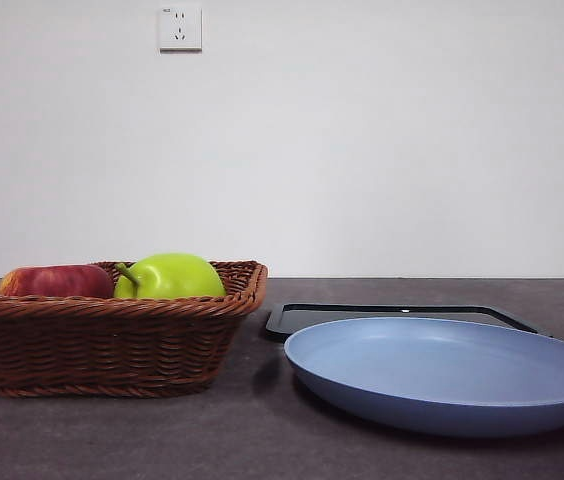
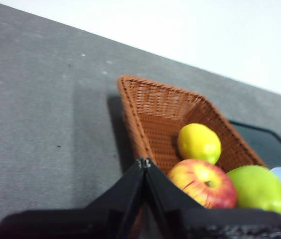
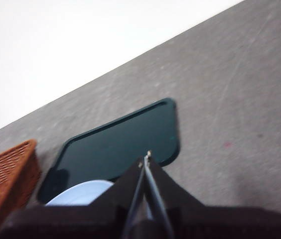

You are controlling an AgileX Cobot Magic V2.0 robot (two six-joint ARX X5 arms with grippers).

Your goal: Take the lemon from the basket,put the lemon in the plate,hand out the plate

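The left gripper is held short of the basket, pointing nearly level toward it, jaws pressed together and holding nothing; the lemon lies in the basket just beyond its tips, touching the red apple, with the green apple beside that. The right gripper, jaws likewise together and empty, is held short of the plate, whose rim shows just beside its tips, with the black tray beyond them on the table.

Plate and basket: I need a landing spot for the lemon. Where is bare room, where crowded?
The plate is bare. The basket is crowded at the end holding the lemon, red apple and green apple; its other end is free.
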